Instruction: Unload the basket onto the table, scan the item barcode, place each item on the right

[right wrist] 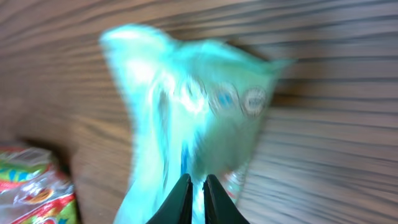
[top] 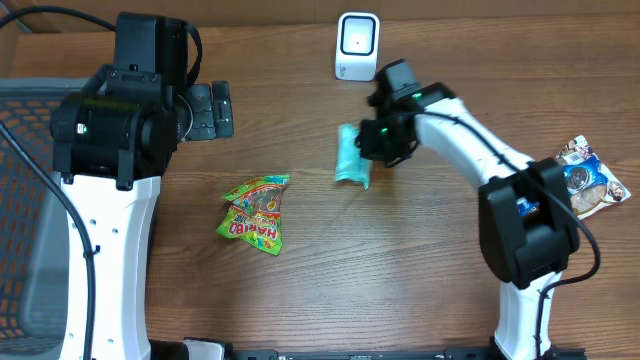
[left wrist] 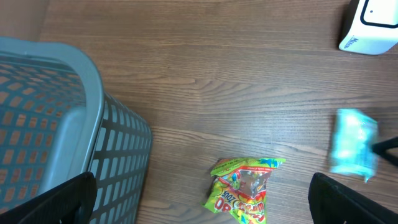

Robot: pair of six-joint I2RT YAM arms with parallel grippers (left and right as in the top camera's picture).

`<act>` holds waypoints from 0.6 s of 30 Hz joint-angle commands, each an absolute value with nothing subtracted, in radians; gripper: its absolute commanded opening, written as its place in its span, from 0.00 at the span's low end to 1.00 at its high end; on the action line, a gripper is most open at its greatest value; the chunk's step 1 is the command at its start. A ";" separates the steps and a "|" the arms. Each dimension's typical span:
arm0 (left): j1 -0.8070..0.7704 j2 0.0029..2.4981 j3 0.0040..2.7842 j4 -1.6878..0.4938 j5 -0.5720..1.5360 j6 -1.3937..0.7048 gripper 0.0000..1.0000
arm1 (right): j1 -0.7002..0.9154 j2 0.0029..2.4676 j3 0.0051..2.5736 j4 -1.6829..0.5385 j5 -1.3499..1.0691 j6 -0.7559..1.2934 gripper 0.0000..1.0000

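Wooden table with grey basket: right hand pinches teal packet, left hand gapes wide.

crinkled teal packet, pinched at one edge, near white scanner

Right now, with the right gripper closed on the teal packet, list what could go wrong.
1. The right gripper seems to pinch only an edge of the soft teal packet, so it could slip out on lifting.
2. No barcode shows in any view; it may end up facing away from the white scanner.
3. The floppy packet could fold and hide the code.
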State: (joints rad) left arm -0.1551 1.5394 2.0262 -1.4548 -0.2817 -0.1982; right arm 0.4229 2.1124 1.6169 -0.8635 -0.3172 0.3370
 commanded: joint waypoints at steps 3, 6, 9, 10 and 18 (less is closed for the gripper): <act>-0.151 1.543 2.038 -1.455 -0.295 -0.176 1.00 | 0.505 2.072 1.621 -0.842 -0.279 0.345 0.10; -0.151 1.543 2.038 -1.455 -0.295 -0.176 1.00 | 0.497 2.072 1.649 -0.860 -0.269 0.345 0.27; -0.151 1.543 2.038 -1.455 -0.295 -0.176 1.00 | 0.486 2.072 1.692 -0.898 -0.189 0.345 0.61; -0.151 1.543 2.038 -1.455 -0.295 -0.176 1.00 | 0.486 2.072 1.694 -0.898 -0.160 0.345 0.68; -0.151 1.543 2.038 -1.455 -0.295 -0.176 1.00 | 0.545 2.097 1.688 -0.802 -0.001 0.295 0.78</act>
State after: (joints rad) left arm -0.1551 1.5394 2.0262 -1.4551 -0.2817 -0.1982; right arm 0.5076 2.1120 1.6665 -0.8215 -0.1131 0.3176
